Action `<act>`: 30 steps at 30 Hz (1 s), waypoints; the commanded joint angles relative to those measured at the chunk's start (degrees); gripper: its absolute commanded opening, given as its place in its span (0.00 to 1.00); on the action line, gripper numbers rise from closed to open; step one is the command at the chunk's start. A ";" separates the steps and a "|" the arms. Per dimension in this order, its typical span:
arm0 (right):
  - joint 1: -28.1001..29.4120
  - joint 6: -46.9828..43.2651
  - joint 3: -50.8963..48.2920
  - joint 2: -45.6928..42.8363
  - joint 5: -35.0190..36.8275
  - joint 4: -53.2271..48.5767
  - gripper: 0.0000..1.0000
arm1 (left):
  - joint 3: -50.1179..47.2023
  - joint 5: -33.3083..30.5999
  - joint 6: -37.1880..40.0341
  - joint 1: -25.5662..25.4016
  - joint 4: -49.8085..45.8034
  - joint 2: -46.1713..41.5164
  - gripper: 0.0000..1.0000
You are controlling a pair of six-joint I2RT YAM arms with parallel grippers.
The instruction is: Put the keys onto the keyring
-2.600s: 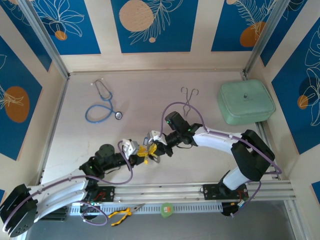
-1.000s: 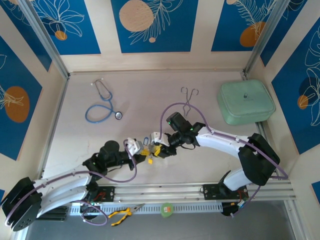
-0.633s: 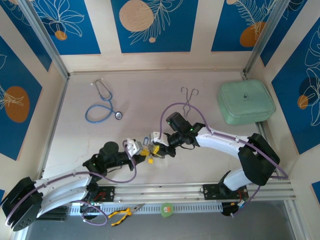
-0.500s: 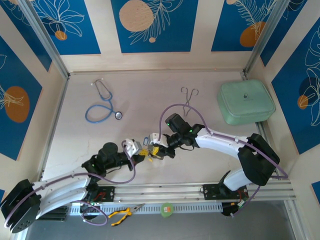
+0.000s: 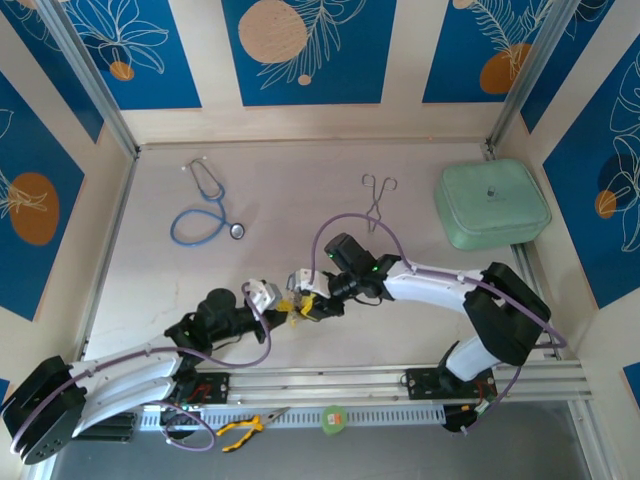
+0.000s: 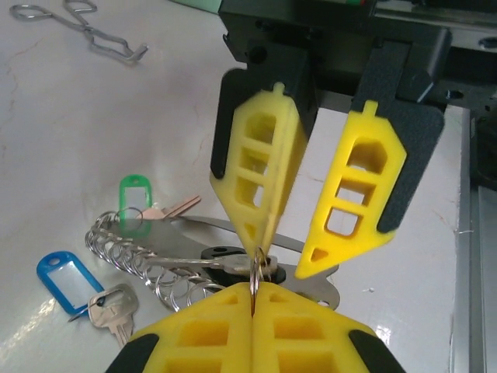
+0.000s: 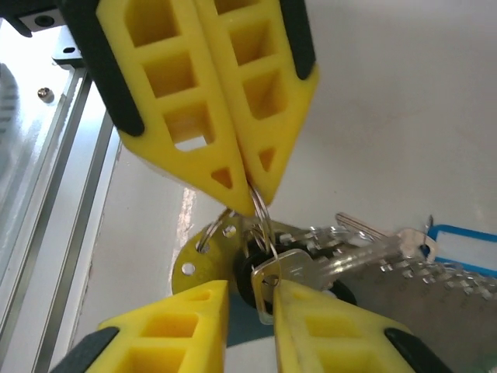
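Observation:
My left gripper is shut on the thin wire ring of the keyring, held just above the table. The ring hangs from the left gripper. A silver key is threaded on it, over a black key head. My right gripper faces the left one, open, with the silver key's head between its tips and against one finger. The keyring's metal plate, chain and green tab lie below. A blue-headed key rests beside them.
A blue stethoscope lies at the back left and thin forceps at the back middle. A pale green case sits at the back right. Yellow-handled pliers lie beyond the front rail.
The right wrist has shifted a little to the left toward the left gripper. The left gripper has closed on the ring in about the same spot.

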 commanded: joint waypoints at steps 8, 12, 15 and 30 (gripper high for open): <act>-2.24 -2.56 0.54 -1.76 -7.25 -0.56 0.27 | 2.10 4.96 4.06 -0.26 1.37 0.66 0.00; -1.79 -3.25 1.71 -0.13 -10.01 0.07 0.28 | 2.09 5.16 4.60 -0.25 1.17 0.57 0.00; -1.52 -3.76 2.43 1.29 -11.94 0.12 0.28 | 2.01 5.36 4.63 -0.20 1.30 0.53 0.00; -1.26 -5.49 5.52 7.53 -15.32 0.80 0.15 | 2.00 5.40 4.71 -0.24 1.48 -0.09 0.00</act>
